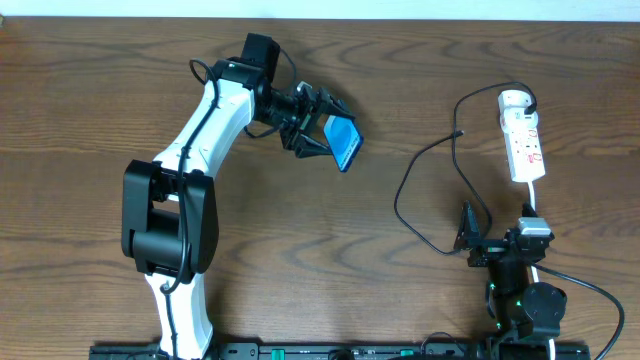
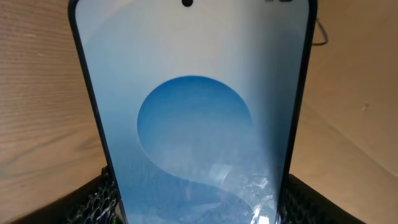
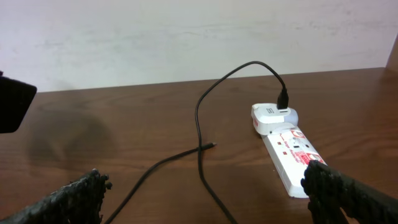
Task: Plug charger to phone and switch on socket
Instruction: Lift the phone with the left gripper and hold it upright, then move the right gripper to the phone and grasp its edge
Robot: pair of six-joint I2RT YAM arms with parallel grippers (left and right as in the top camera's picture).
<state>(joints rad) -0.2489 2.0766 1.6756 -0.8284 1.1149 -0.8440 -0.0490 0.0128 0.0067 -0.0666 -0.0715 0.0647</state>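
My left gripper (image 1: 318, 132) is shut on the phone (image 1: 344, 143) and holds it above the table at the middle back, its cyan-blue screen tilted to the right. In the left wrist view the phone (image 2: 193, 112) fills the frame between my fingers (image 2: 196, 214). The white power strip (image 1: 523, 140) lies at the far right. The thin black charger cable (image 1: 405, 190) loops from it, and its plug tip (image 1: 458, 132) lies loose on the wood. My right gripper (image 1: 466, 232) is open and empty near the cable loop. In the right wrist view the plug tip (image 3: 212, 145) and the strip (image 3: 291, 152) lie ahead of the open fingers (image 3: 205, 190).
A white adapter (image 3: 273, 117) sits plugged into the strip's far end. The strip's white cord (image 1: 537, 200) runs toward the right arm's base. A pale wall stands behind the table's back edge (image 3: 186, 81).
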